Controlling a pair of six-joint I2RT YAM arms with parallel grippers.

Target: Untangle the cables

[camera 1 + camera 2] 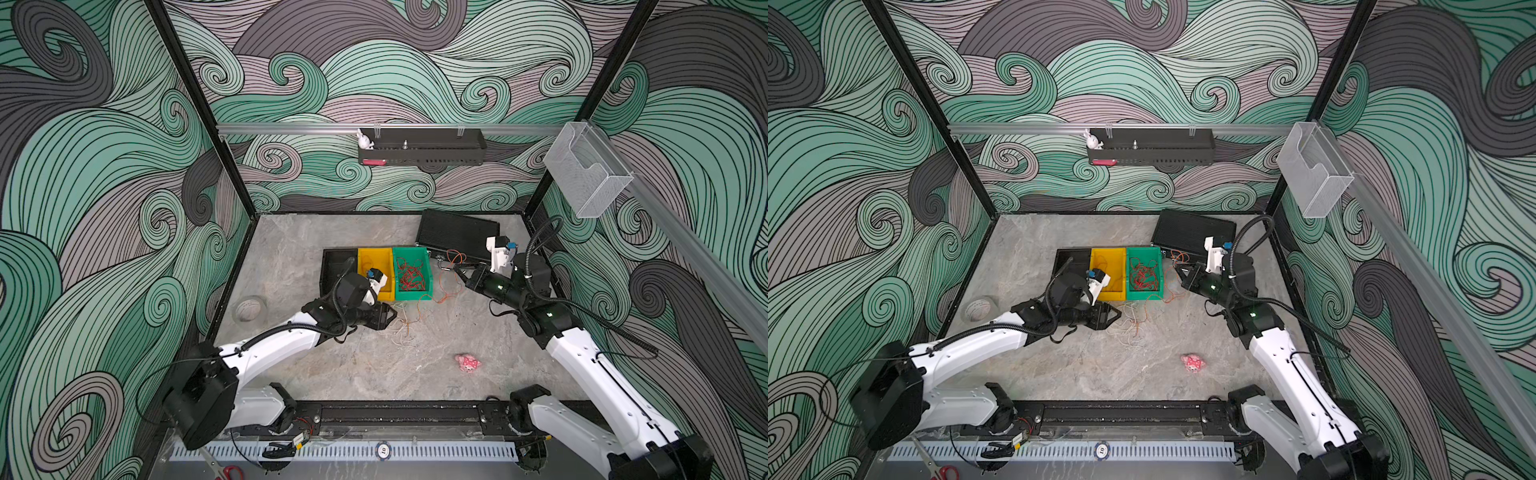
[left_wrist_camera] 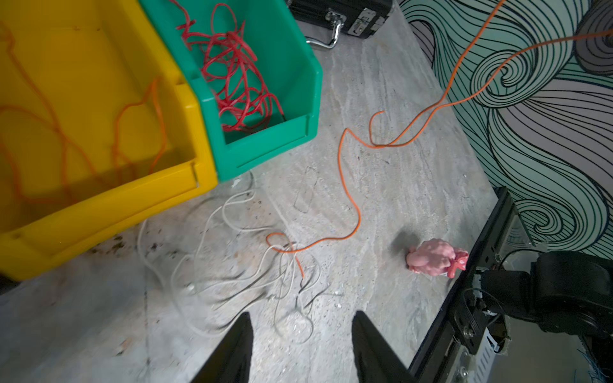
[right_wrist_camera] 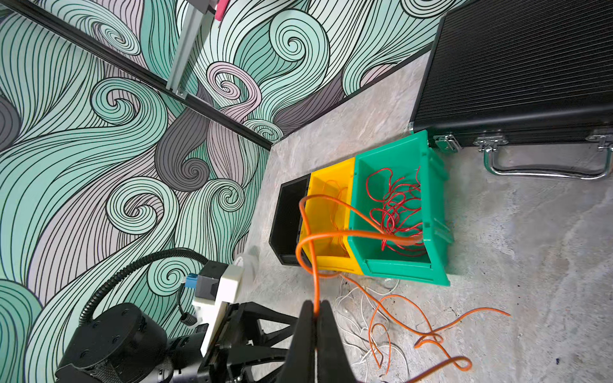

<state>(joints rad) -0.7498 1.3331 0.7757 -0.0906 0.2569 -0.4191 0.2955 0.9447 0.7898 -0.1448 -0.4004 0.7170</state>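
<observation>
The right end effector (image 3: 315, 310) is closed on the orange cable (image 3: 316, 288), pinching it between its fingertips just right of the green bin (image 3: 398, 268). From the pinch the strand arcs up by the front edge of the black case, then drops to the bench (image 1: 340, 374) and snakes leftward until its end lies across the white cables (image 2: 287, 262). These lie in loose loops on the bench, just near of the yellow bin (image 2: 99, 212) and the green one. The left end effector (image 2: 302, 348) is open and grips nothing, its fingers pointing at the white loops from their left. The red cable (image 2: 232, 66) lies heaped inside the green bin, and thin orange strands lie in the yellow bin. A black bin (image 3: 287, 219) touches the yellow bin's left side. A black case (image 3: 514, 66) lies far right, and a pink plush toy (image 2: 431, 260) lies near right, well apart from the cables.
</observation>
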